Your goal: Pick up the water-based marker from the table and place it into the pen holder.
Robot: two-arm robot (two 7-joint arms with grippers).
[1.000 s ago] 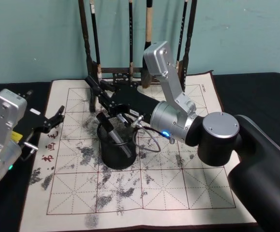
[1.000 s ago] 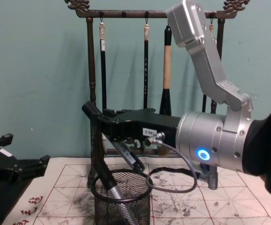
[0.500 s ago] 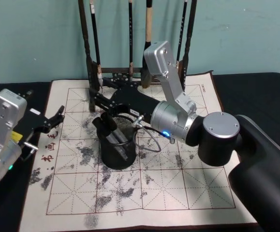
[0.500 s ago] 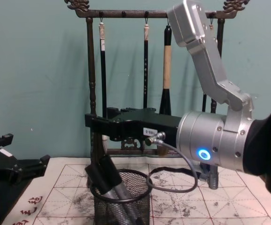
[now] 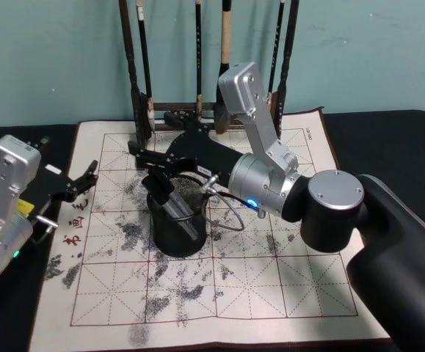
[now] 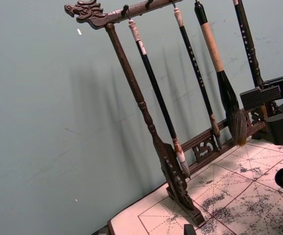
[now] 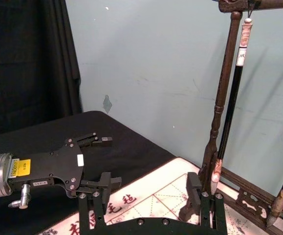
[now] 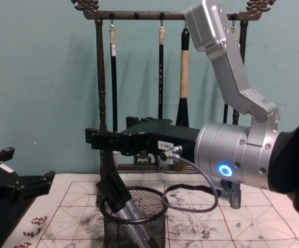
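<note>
The water-based marker (image 5: 165,199), dark cap uppermost over a grey barrel, stands tilted inside the black mesh pen holder (image 5: 177,229), leaning on its left rim. In the chest view the marker (image 8: 117,192) pokes out over the pen holder's (image 8: 135,226) rolled rim. My right gripper (image 5: 143,152) hovers level just above the holder, open and empty; the right wrist view shows its fingers (image 7: 85,205) wide apart. At the table's (image 5: 271,282) left edge my left gripper (image 5: 87,176) rests open, clear of the holder.
A tall dark wooden brush rack (image 5: 197,110) with several hanging brushes stands at the back of the mat, close behind my right gripper. The rack (image 6: 146,117) also fills the left wrist view. A grey cable (image 5: 223,213) loops beside the holder.
My right gripper opened and let go of the marker, which dropped deeper into the pen holder and tipped against its left rim. The gripper stayed in place above it. The left arm stayed still.
</note>
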